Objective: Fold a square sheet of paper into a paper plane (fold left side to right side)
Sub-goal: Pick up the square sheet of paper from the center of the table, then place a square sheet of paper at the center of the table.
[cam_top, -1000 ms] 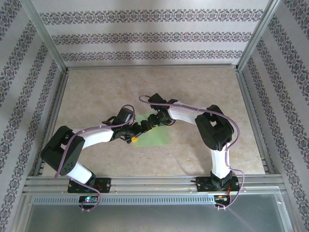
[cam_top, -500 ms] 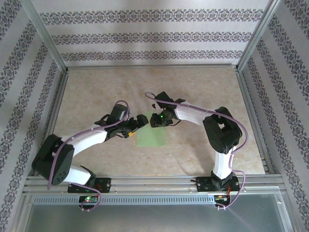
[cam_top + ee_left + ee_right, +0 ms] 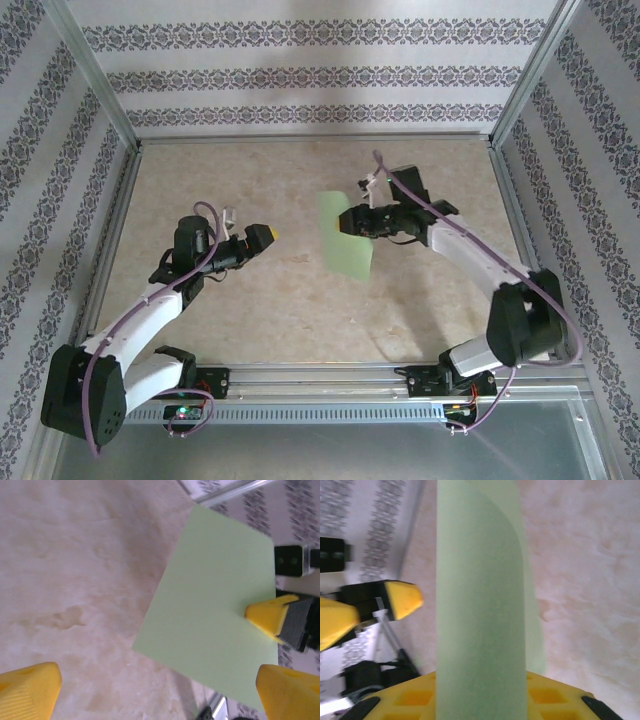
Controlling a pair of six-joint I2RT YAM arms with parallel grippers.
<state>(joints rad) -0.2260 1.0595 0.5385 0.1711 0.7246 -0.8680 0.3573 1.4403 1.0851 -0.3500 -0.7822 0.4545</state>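
The right gripper [image 3: 349, 221] is closed on the 3 o'clock edge of the square sheet of paper [image 3: 345, 245] and holds it off the table [image 3: 300, 315], near the centre. The left wrist view shows the sheet's flat face, the right wrist view shows its curved edge. The left gripper [image 3: 266, 235], at 9 o'clock from the sheet, is wide apart and empty.

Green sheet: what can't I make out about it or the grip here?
- Top view: any crease in the sheet is too small to tell; the right pincer covers its gripped edge.
- Right wrist: the blurred sheet hides the fingertips.
- Left wrist: left pincer's finger hides its lower corner.
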